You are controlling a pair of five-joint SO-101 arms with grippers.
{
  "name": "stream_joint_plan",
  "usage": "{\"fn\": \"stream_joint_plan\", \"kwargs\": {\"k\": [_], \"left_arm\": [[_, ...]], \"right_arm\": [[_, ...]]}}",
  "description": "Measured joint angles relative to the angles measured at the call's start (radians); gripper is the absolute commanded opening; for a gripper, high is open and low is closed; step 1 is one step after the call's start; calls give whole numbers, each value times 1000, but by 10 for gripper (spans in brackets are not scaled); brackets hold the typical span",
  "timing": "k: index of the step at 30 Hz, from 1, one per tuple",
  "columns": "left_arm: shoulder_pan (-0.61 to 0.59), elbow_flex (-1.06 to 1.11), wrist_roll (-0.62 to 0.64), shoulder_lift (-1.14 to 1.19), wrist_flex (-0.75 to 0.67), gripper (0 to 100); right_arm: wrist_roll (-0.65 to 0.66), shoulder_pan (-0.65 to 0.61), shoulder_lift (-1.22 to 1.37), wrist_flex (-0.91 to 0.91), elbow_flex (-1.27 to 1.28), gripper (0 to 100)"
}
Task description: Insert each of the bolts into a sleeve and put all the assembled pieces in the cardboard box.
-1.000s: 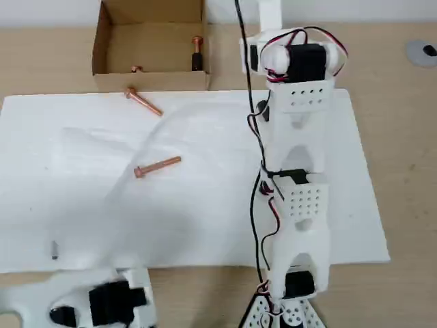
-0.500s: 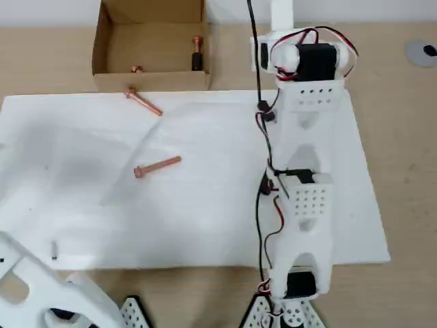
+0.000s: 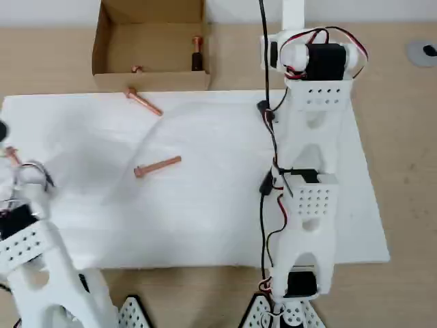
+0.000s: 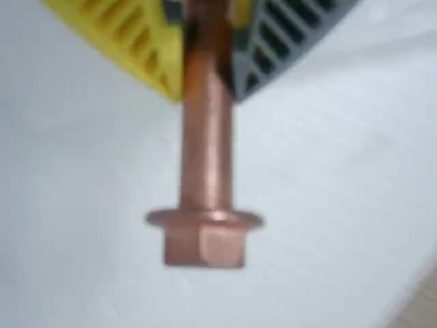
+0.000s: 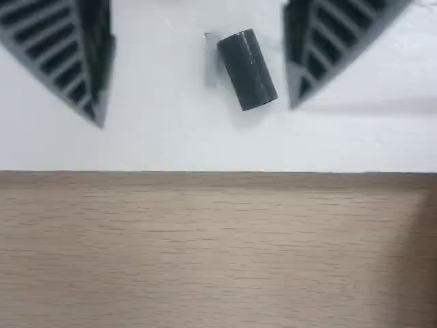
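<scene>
Left wrist view: left gripper [image 4: 205, 82] pinches copper hex bolt [image 4: 205, 171]; right gripper [image 5: 194, 102] wide open.

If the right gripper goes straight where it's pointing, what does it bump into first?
Probably the black sleeve, lying on the white sheet between the open fingers of the right gripper. They might straddle it and touch the sheet; depth is unclear.
</scene>
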Motion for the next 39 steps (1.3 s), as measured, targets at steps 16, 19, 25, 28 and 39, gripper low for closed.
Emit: {"fn": "stream_joint_plan", "kwargs": {"k": [16, 19, 25, 28, 39], "left_arm": [[75, 216, 35, 170, -236, 164], [75, 150, 83, 206, -236, 164], [75, -31, 126, 235, -146, 164], [75, -109, 129, 259, -106, 164], [28, -239, 129, 555, -51, 160]], "right_arm": [[0, 0, 0, 0, 2, 209], [0, 0, 0, 0, 2, 209], [0, 0, 0, 0, 2, 209], [0, 0, 0, 0, 2, 209], [29, 0, 0, 0, 2, 209]]}}
